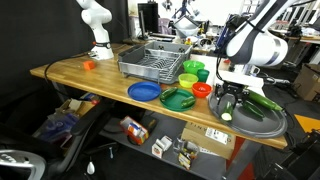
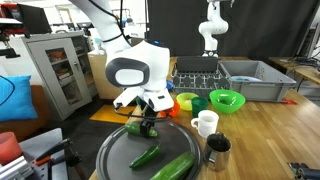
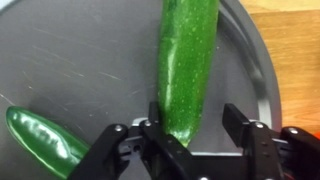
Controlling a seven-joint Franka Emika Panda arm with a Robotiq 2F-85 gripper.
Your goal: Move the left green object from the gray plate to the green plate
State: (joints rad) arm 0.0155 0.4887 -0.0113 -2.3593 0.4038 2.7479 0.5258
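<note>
While my gripper (image 3: 193,122) hangs low over the gray plate (image 3: 80,60), my fingers (image 3: 240,128) stand apart, one on each side of the stubby green piece (image 3: 188,60). A sliver of gap shows along one side, so I am not squeezing it. The piece lies flat on the gray plate, its pale end under me in an exterior view. The longer dark cucumber (image 3: 40,140) lies apart from it on the same plate. The green plate (image 1: 178,99) sits near the gray one.

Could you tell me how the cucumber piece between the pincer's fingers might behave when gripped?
The cucumber piece looks straight, so probably stiff. Its rounded, glossy skin could slip in the pincer or roll on the gray plate.
</note>
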